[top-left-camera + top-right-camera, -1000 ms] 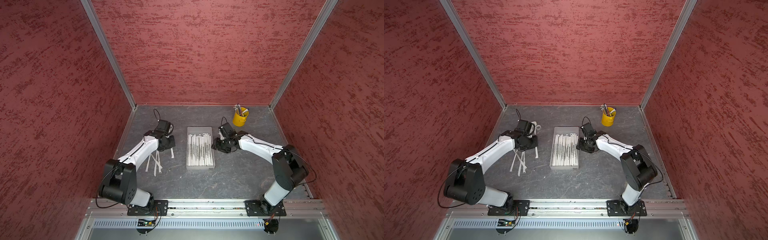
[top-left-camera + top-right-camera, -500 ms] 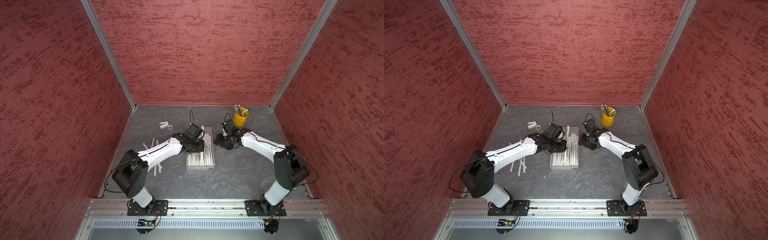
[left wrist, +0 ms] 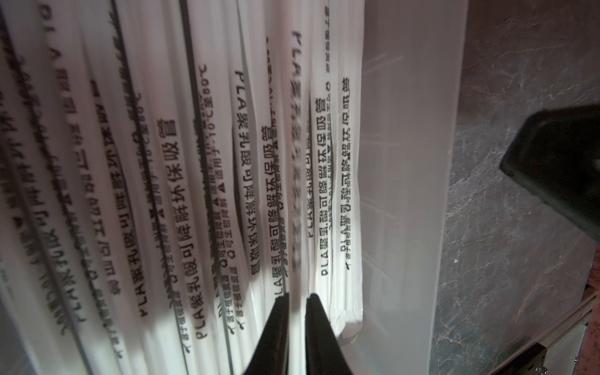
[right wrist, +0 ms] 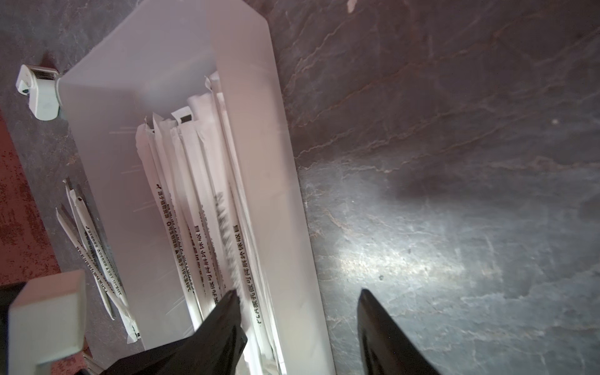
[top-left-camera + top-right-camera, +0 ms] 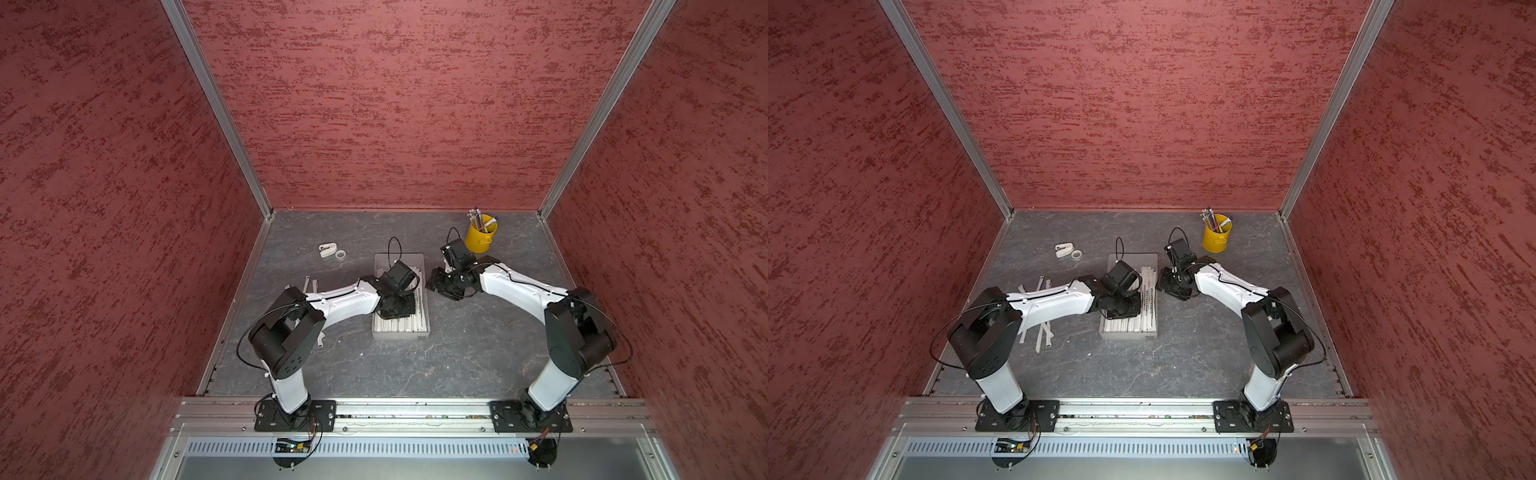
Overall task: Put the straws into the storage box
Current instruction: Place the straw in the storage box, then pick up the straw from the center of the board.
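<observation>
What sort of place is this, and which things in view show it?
Probably a robotics test cell: two robot arms bolted to a metal rail, red textured walls boxing in a grey tabletop, and a storage box of straws laid out.

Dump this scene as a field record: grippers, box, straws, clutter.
left gripper: over the storage box, jaws barely apart with one straw between them; gripped or let go, cannot tell
right gripper: open, empty, one finger over the box, one over the table
straws in box: many, lying lengthwise
loose straws: several on the table beside the box
yellow cup: upright, holds pens, apart from the box
task: not finished
</observation>
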Available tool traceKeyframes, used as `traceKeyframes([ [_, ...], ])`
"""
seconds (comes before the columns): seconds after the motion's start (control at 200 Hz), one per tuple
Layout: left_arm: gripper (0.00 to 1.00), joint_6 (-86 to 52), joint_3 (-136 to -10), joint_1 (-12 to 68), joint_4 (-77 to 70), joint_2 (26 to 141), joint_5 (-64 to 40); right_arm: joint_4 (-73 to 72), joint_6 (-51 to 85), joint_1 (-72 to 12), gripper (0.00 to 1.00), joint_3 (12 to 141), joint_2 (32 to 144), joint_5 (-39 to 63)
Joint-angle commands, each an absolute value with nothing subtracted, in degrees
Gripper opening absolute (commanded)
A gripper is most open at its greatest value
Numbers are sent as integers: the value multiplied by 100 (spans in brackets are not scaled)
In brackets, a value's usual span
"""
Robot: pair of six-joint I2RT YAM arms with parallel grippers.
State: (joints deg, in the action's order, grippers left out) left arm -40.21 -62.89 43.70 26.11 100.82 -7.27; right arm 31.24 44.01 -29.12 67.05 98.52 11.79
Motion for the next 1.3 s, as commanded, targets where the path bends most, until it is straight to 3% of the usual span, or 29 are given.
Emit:
traceKeyframes([
  [0.0,23,-4026,-6300,4333,2686,9997,-480,3135,4387,-2994,61,6874,10001,1086],
  [0.301,42,-3568,-6157,3916,3526,9047,59,3288,4260,-3262,65,7112,10113,1029],
  [0.456,65,-3156,-5784,3156,4449,7888,784,3545,4065,-3442,65,7242,10038,801],
  [0.556,73,-3035,-5401,2379,4829,7240,826,3631,3960,-3525,65,7266,10036,677],
  [0.782,74,-3004,-4654,578,5066,6649,431,4376,3371,-4200,65,7952,9939,-525],
  [0.902,74,-2938,-4435,-232,4510,6706,-195,4483,3088,-4550,65,8534,10198,-524],
  [1.292,69,-2608,-4666,-486,3914,7861,-98,4417,2960,-5303,65,10071,11620,455],
])
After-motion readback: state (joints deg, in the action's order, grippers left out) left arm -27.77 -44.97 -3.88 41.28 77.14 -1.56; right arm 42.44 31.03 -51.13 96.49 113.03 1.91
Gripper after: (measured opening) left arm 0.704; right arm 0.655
